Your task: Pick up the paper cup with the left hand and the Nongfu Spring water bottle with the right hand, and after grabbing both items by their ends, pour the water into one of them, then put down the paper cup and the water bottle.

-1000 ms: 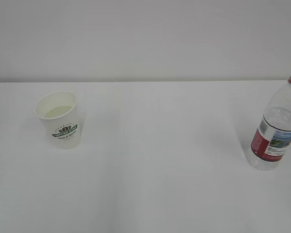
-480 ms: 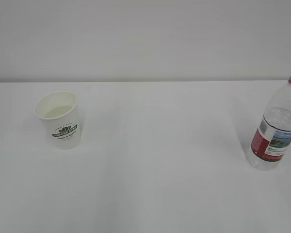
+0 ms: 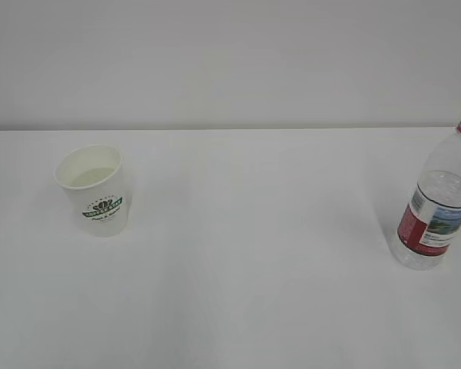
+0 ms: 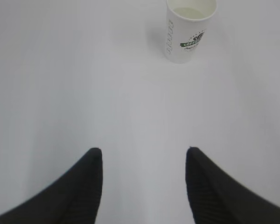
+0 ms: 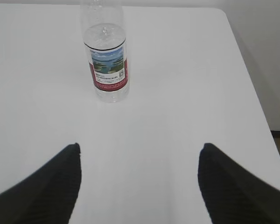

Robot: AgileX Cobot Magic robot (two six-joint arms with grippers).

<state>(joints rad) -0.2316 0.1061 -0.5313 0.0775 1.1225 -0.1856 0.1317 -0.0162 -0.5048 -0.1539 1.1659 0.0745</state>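
no change over the last second: cup (image 3: 94, 189) stands far left on the surface (image 3: 253, 254), bottle (image 3: 436, 201) right. both jaws released, empty, well short. task looks finished.

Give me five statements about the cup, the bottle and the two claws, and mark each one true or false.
1. The paper cup stands upright on the table. True.
2. The left claw is shut on the cup. False: it is open, with the cup well ahead of it.
3. The water bottle lies on its side. False: it stands upright.
4. The right claw is open and empty. True.
5. The cup has liquid in it. True.
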